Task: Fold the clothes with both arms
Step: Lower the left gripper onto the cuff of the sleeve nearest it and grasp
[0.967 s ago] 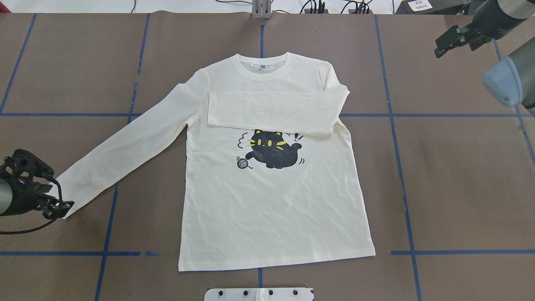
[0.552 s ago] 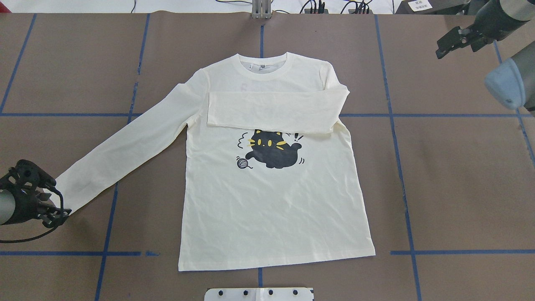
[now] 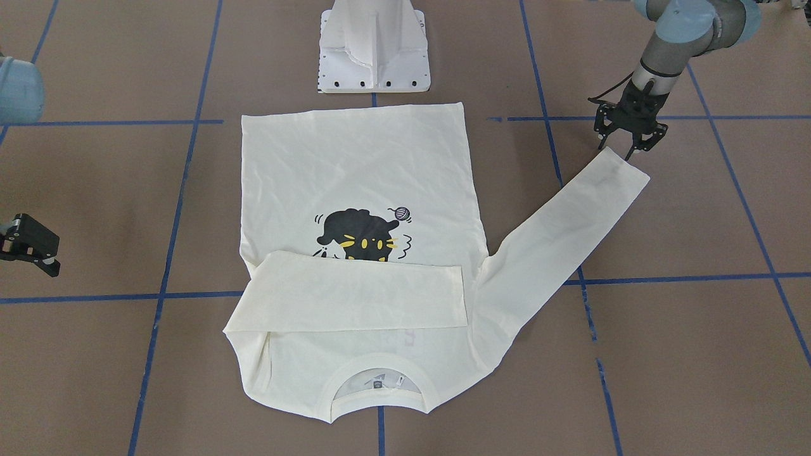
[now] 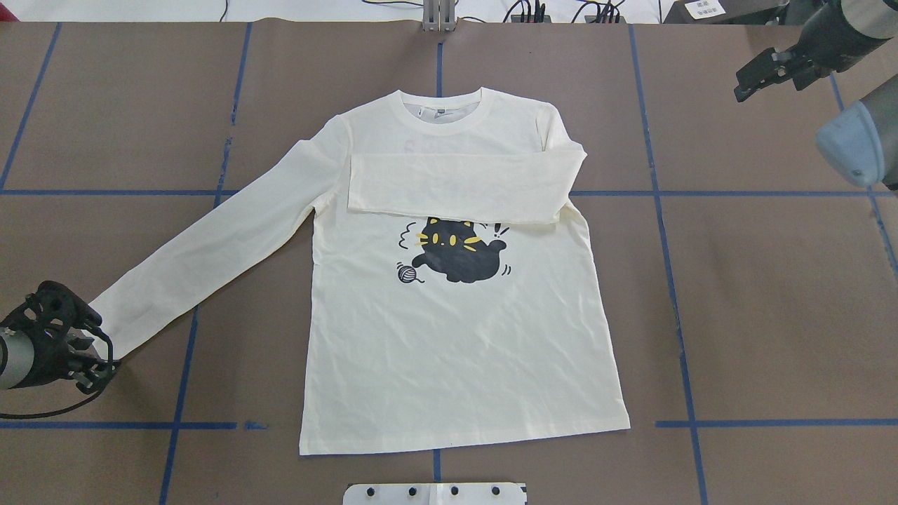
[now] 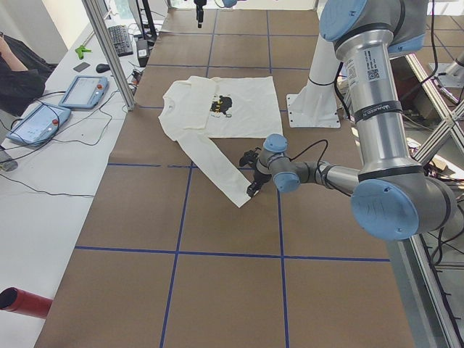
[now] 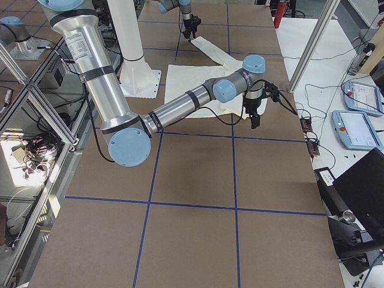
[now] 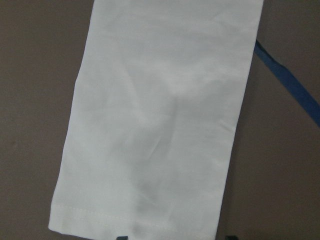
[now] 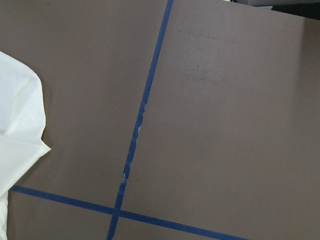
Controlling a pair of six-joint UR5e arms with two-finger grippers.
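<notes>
1. Brown table top (image 4: 772, 315), crossed by blue tape lines (image 4: 677, 308), carries everything I can see from where I stand.
2. The left gripper (image 3: 626, 149) hangs low toward the table's left edge, at the end of the shirt's outstretched sleeve (image 4: 210, 259). Its jaws stand wide apart right over the cuff (image 7: 140, 210), and nothing is clamped between them.
3. From that cuff the sleeve runs slantwise up to the shoulder, lying flat on the table.
4. The T-shirt (image 4: 456, 351) lies flat and front up in the middle of the table. Its collar (image 4: 442, 112) points to the far edge and its hem to the robot's edge.
5. The other sleeve (image 4: 456, 186) is folded straight across the chest, its lower edge touching the top of the black cat print (image 4: 459, 256).
6. The right gripper (image 4: 754, 73) is off near the far right corner, well apart from the shirt. I cannot tell how wide its jaws stand.
</notes>
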